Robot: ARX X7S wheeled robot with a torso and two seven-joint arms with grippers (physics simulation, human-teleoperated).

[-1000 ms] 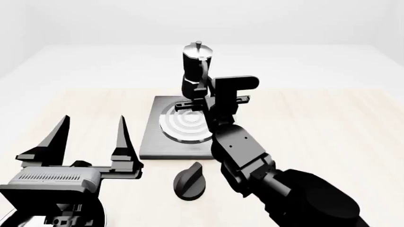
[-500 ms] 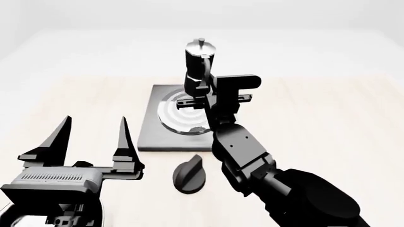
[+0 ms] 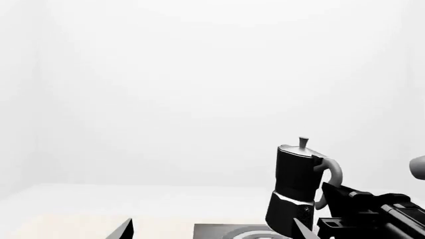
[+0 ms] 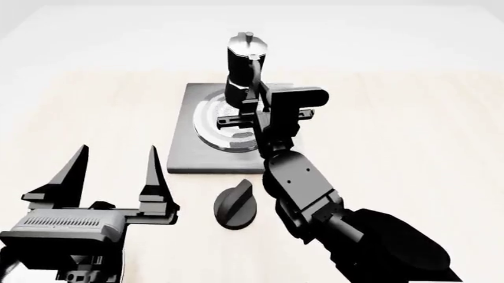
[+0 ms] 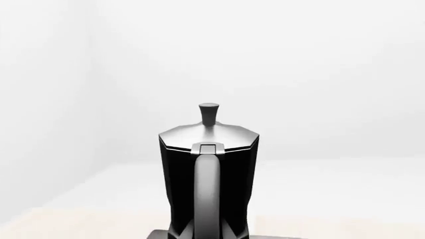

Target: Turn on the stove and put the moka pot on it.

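The moka pot [image 4: 245, 68], black with a silver lid, stands upright over the far part of the stove's rings [image 4: 212, 127]. My right gripper [image 4: 251, 106] is shut on its curved handle [image 5: 207, 199]. I cannot tell whether the pot's base touches the stove [image 4: 185, 153]. The round black knob [image 4: 235, 205] lies on the table in front of the stove slab. My left gripper [image 4: 117, 171] is open and empty, near the table's front left, apart from everything. In the left wrist view the pot [image 3: 295, 189] shows above the stove [image 3: 226, 231].
The light wooden table [image 4: 409, 130] spreads around the stove. My right arm [image 4: 307, 200] reaches over the table just right of the knob and over the stove's right front corner.
The right gripper has carried the moka pot from behind the stove to over the far part of its rings. The head view has tilted down. The left gripper has moved along with the view.
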